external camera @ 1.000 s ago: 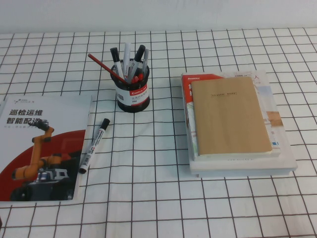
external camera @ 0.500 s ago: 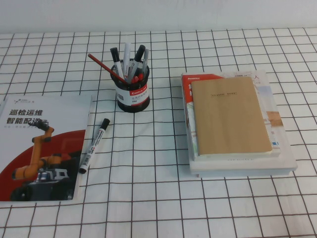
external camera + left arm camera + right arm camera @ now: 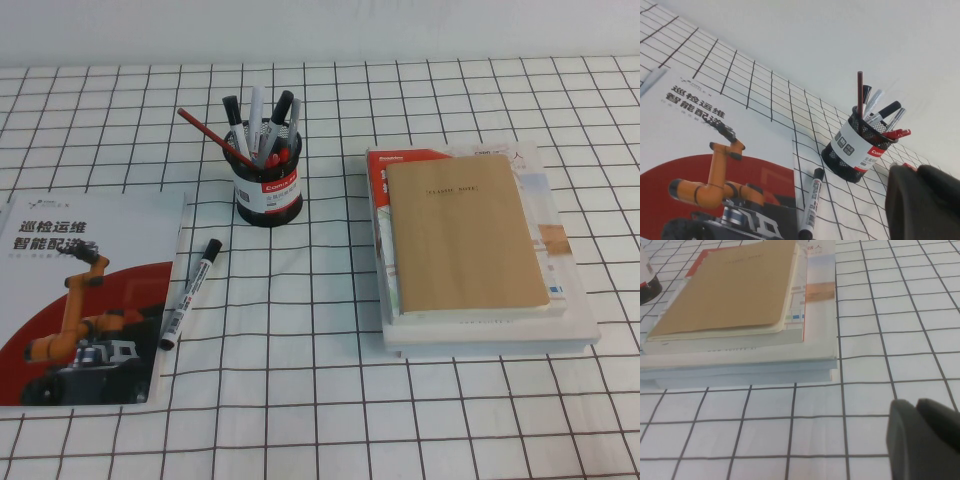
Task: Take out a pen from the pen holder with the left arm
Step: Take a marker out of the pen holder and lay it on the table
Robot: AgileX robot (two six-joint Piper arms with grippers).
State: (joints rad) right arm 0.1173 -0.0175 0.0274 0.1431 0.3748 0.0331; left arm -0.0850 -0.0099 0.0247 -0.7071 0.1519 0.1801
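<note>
On your gridded white table (image 3: 330, 400), blank wall (image 3: 320, 30) behind, left gripper (image 3: 916, 172) low away from pen holder (image 3: 268, 190), closed, empty, right gripper (image 3: 917, 407) by book stack (image 3: 470, 240), you cannot tell its state.

High cam: raised, robot side, angled down, far, covers whole table (image 3: 330, 400). Left wrist cam: low, near, faces holder (image 3: 856, 149), brochure (image 3: 700, 145). Right wrist cam: low, near, faces books (image 3: 730, 290). High view shares all three.

Black wire-mesh metal pen holder (image 3: 268, 203); glossy printed paper brochure (image 3: 90, 262); matt brown kraft-paper notebook (image 3: 462, 232); smooth white gridded tablecloth (image 3: 320, 400).
</note>
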